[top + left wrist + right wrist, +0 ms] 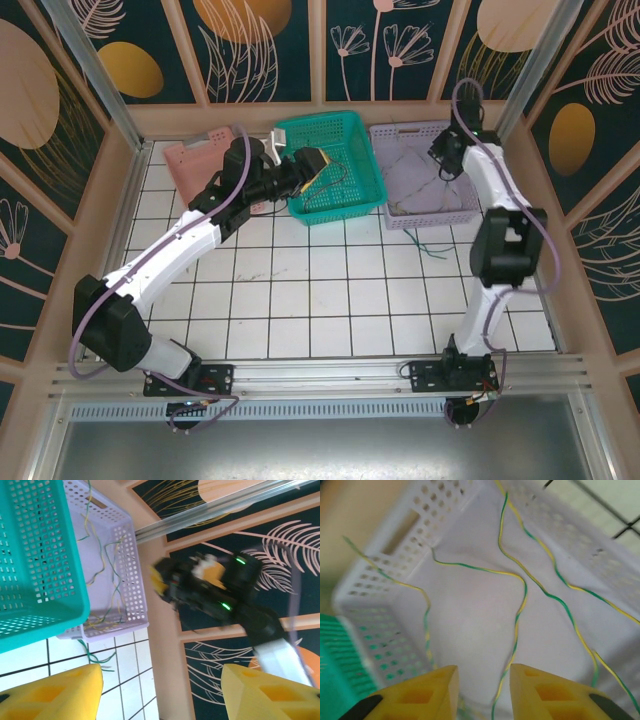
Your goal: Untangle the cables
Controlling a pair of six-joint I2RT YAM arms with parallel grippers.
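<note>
Right wrist view: looking down into the lilac basket [470, 630], where green-and-yellow cables [522, 582] wander loose across its floor and cross one another toward the right of the frame.
Snag risk: one strand runs to the bottom centre and passes straight between the yellow fingers [425, 695]. If this arm lifts or swings with the strand in there, I judge it drags the whole bundle along.
Knot risk: pull one crossing strand without freeing the other, and the loops likely cinch tighter, not looser.
Overhang risk: in the top external view, a green strand [432, 245] trails out of the basket's near side onto the desk [300, 300], right of centre. A tug from inside could catch it on the perforated wall.
Clash risk: the left wrist view has the right arm [210, 587] mid-frame, blurred, beyond the teal basket [30, 615]. Both arms crowd the upper middle of the top view, so a careless reach could bump them.
Right end effector [482, 672]: partly open, with a gap far wider than the strand inside it, so nothing is pinched. Whether a pad brushes the wire, I cannot tell.
Left end effector [161, 672]: spread wide with nothing between the pads, hovering by the teal basket.
Cables' place: in the lilac basket, upper right of centre in the top view, with one tail out on the desk.
</note>
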